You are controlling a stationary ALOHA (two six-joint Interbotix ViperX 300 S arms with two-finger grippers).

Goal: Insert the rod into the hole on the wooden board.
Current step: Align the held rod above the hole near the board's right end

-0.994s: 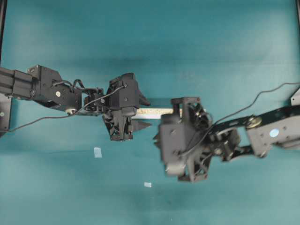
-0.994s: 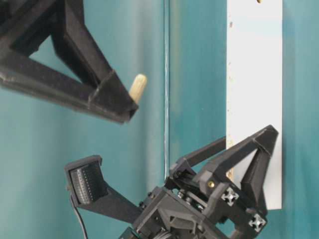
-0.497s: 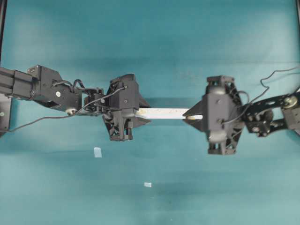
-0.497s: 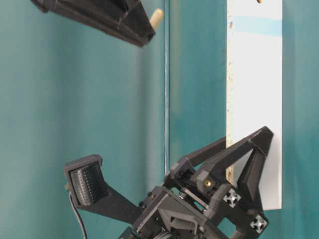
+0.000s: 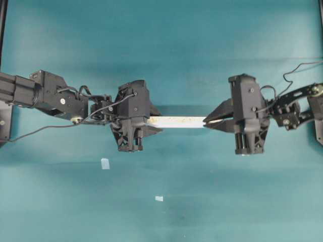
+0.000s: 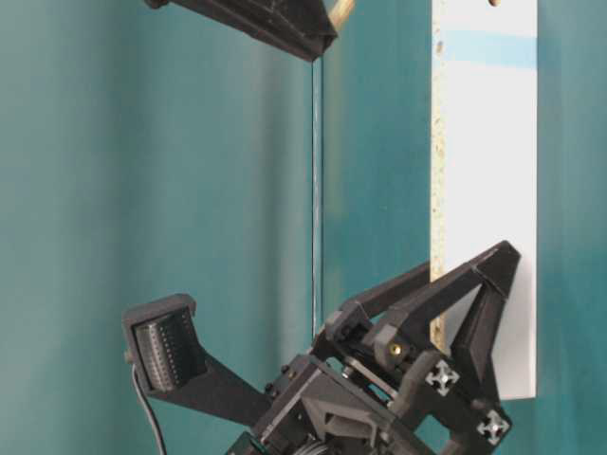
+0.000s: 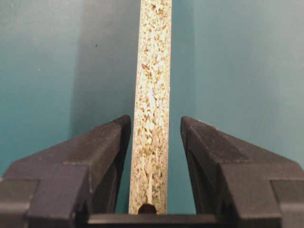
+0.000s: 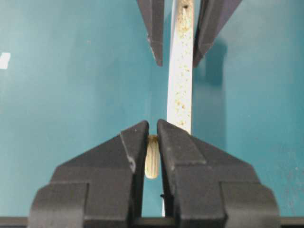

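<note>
A: Rod point(image 8: 151, 162) position?

B: Pinched between the fingers of the right gripper point(image 8: 152, 137), jaws closed on it. In the right wrist view its ribbed cream body shows in the narrow slot between the two pads. In the table-level view only a tan tip point(image 6: 341, 11) pokes out past the black fingertip at the top edge.

A: Relation to the wooden board point(image 5: 177, 121)?

B: Over the board's right end in the overhead view. The right gripper point(image 5: 209, 121) points at that end, fingertips meeting near it. Whether the rod touches the board, I cannot tell.

A: Board attitude?

B: On edge. The left wrist view looks along its speckled chipboard edge point(image 7: 151, 104). The table-level view shows the white face point(image 6: 484, 190), with a light-blue band across it and the hole point(image 6: 493, 3) cut off by the top of the frame just beyond the band.

A: Left gripper point(image 7: 154, 128)?

B: Jaws part-open, straddling the board's other end. The left finger point(image 7: 114, 147) lies close against the board; a thin strip of teal shows on the right side, so a firm clamp is not confirmed. A dark hole sits in the edge at the bottom of that view.

A: Surroundings?

B: Teal table point(image 5: 161, 50). Two pale tape squares point(image 5: 105, 163) lie well apart from the board, nearer the lower edge of the overhead view.
</note>
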